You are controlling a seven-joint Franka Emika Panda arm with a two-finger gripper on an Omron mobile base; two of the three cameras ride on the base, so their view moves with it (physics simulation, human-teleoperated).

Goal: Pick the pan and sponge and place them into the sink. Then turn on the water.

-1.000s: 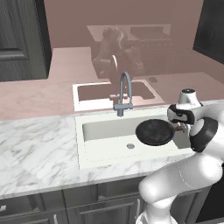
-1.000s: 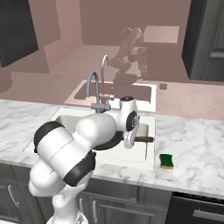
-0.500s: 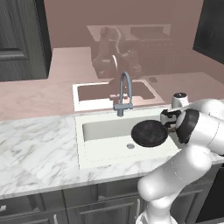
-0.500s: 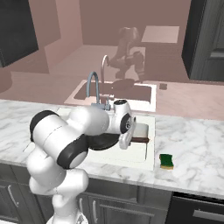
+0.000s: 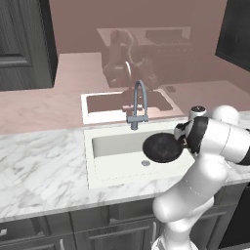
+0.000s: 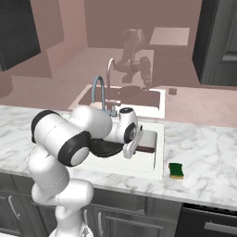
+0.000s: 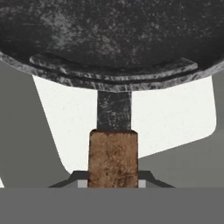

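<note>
right now the end effector (image 7: 113, 183) is pinching the brown handle of the pan (image 5: 162, 147), with its two fingers pressed onto the handle from both sides. the pan is up in the air over the sink (image 5: 117, 146), above the right half of the sink, not touching the bottom. in the hand view the pan's black round body is at the top, and the white sink floor shows under it. in the right base view the pan (image 6: 104, 147) peeks out dark under the white arm, and its handle sticks out over the right part of the sink (image 6: 152, 159).

the sponge (image 6: 176, 170) lies flat on the tabletop (image 6: 203, 162), just to the right of the sink, near the front edge. it is yellow with green on it and it is well apart from the pan.

the faucet (image 5: 137, 105) stands behind the sink, at the middle of the sink's back edge. the drain (image 5: 145, 163) is in the sink floor, just below the pan in the left base view.
</note>
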